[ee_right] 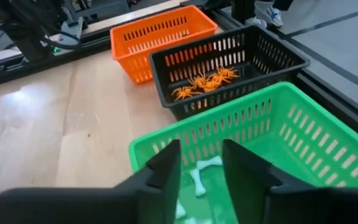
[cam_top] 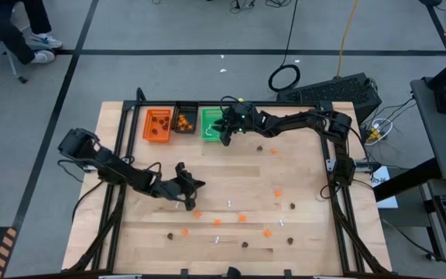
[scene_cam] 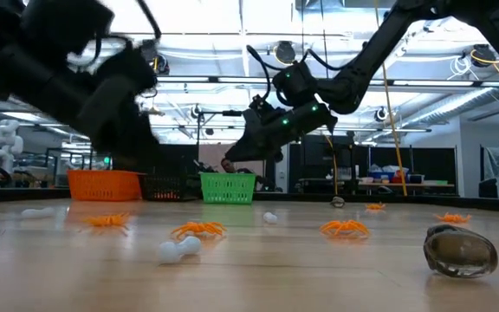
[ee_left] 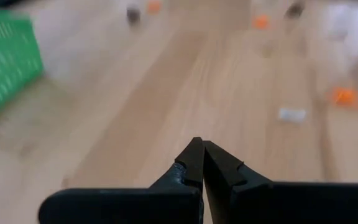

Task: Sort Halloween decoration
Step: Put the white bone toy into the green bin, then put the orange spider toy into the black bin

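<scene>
Right gripper [ee_right: 201, 165] hangs over the green basket [ee_right: 328, 134] at the table's far edge, fingers spread, white sticks [ee_right: 199, 177] inside. Left gripper [ee_left: 202, 149] pressed shut mid-table, other trinkets scattered toward the near edge.

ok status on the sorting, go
Right gripper open over green basket, white bones inside. Left gripper shut, empty, mid-table. Orange spiders left on table. Nothing blocking.

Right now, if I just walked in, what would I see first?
Probably the three bright baskets in a row at the table's far edge: orange basket, black basket with orange spiders inside, and green basket. The right gripper hangs open over the green one, above white bones. More trinkets lie scattered across the wood.
</scene>
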Controlling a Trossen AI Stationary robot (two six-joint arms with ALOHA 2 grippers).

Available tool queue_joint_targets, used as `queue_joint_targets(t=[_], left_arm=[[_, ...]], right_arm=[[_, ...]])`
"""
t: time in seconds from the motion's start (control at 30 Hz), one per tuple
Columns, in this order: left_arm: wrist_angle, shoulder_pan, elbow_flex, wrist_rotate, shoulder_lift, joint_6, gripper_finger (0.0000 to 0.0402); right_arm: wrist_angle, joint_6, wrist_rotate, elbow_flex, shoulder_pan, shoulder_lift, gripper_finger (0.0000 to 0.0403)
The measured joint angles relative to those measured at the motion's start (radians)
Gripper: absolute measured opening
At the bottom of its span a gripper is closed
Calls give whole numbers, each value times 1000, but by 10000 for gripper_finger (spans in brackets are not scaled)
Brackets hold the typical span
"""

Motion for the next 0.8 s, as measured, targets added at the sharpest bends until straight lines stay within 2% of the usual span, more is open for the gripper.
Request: queue_joint_targets(t=[0.1,0.2,0.37,0.5,0.57,0.63,0.73,0.8], left_arm=[[-36,10,17,-14,-98,73,8],[-146,45,51,-75,-233,130,8],[-533,142,167,-149,-463,201,8],[-787,264,250,-154,-527,335,8],[-826,342,264,-91,-526,444,9],[-849,428,266,36,-524,537,14],[-856,540,266,219,-494,581,37],[-881,589,264,260,-475,615,60]], right_arm=[[14,-11,0,0,12,-7,143],[-6,-26,-1,0,30,-38,166],[-211,-115,1,-1,108,-139,174],[-280,-179,-1,-66,229,-213,168],[-250,-190,-1,-118,300,-234,165],[-201,-201,-1,-162,370,-237,165],[-133,-205,4,-214,468,-236,165],[-92,-208,48,-238,530,-236,165]])
